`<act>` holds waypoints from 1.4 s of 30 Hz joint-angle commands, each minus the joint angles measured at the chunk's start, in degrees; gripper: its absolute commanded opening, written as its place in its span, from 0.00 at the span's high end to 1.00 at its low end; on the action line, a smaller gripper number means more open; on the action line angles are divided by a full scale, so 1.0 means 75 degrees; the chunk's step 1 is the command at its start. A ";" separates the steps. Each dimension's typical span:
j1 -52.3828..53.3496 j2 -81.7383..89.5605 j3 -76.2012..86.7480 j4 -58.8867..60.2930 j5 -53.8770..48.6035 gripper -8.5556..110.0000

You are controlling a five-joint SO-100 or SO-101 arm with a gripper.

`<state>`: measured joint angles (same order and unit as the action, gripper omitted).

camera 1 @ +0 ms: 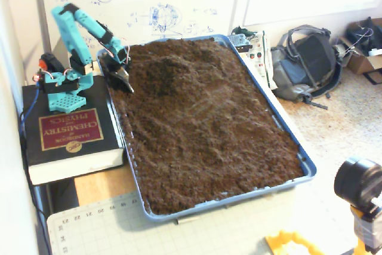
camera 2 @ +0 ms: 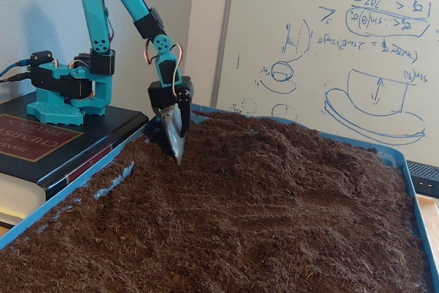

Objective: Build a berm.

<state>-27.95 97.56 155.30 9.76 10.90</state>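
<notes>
Loose dark brown soil fills a blue tray [camera 1: 308, 166], whose rim also shows in the other fixed view [camera 2: 67, 200]. A raised mound, the berm [camera 1: 171, 68], sits near the tray's far left corner, and from the low fixed view the berm [camera 2: 271, 143] is a broad hump at the back. My gripper [camera 1: 127, 85] hangs at the tray's left edge, just left of the mound. Its fingers come together in a silvery point, and the gripper [camera 2: 178, 154] touches the soil tip-down. Nothing shows between the fingers.
The teal arm's base [camera 1: 59, 83] stands on a thick black book [camera 1: 67, 131] left of the tray. A whiteboard [camera 2: 357, 53] stands behind. A grey backpack [camera 1: 305, 63] lies on the floor to the right, a cutting mat [camera 1: 107, 225] in front, a black camera [camera 1: 358, 182] at bottom right.
</notes>
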 commanded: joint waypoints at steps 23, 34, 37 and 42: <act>0.2520 -0.1898 -0.4711 -0.0516 0.0387 0.93; 0.2777 -0.0762 -0.4617 -0.0516 0.0469 0.93; 0.2777 -0.0586 -0.4641 -0.0516 0.0469 0.93; 0.2719 -0.0387 -0.4699 -0.0516 0.0469 0.93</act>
<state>-8.79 87.54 126.65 8.17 13.89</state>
